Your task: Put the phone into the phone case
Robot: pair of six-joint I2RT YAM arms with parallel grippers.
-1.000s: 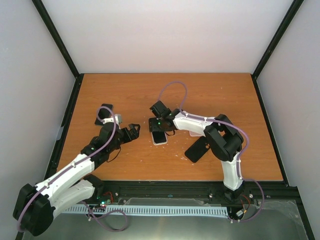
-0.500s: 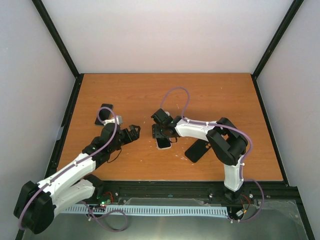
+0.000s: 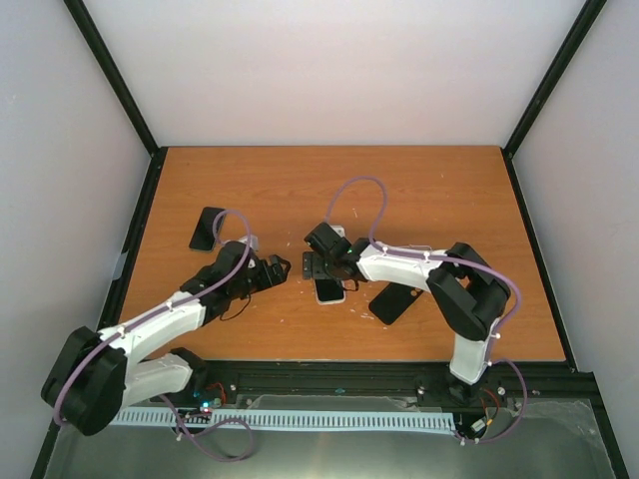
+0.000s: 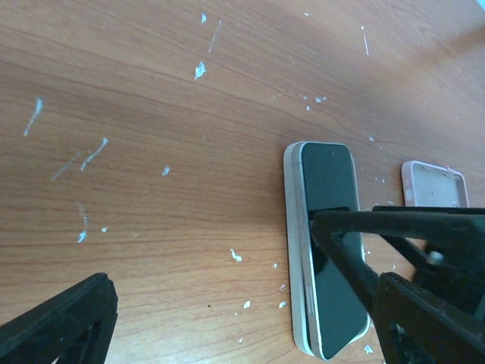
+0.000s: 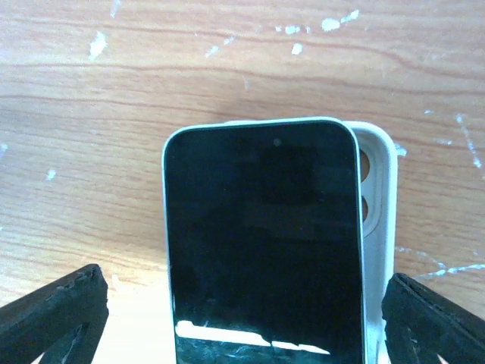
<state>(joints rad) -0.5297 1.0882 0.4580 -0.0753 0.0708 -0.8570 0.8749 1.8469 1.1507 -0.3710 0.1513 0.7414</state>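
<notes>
The phone (image 5: 261, 250), black screen up, lies on the white phone case (image 5: 377, 197). It sits shifted left, so the case's right rim and camera holes show. My right gripper (image 5: 242, 322) is open, one finger on each side of the pair. In the top view the phone (image 3: 329, 290) lies mid-table just below the right gripper (image 3: 321, 267). My left gripper (image 3: 280, 267) stands a little to its left, open and empty. In the left wrist view the phone (image 4: 330, 250) rests on the case (image 4: 294, 250), and the left gripper (image 4: 227, 265) faces them side on.
A black phone (image 3: 208, 228) lies at the left of the wooden table (image 3: 300, 190). Another dark phone or case (image 3: 394, 300) lies right of the pair, under the right arm. A pink case (image 4: 432, 182) lies beyond the phone.
The right gripper has opened wider. It and the phone have shifted toward the near edge. The left gripper has moved right, closer to the phone.
</notes>
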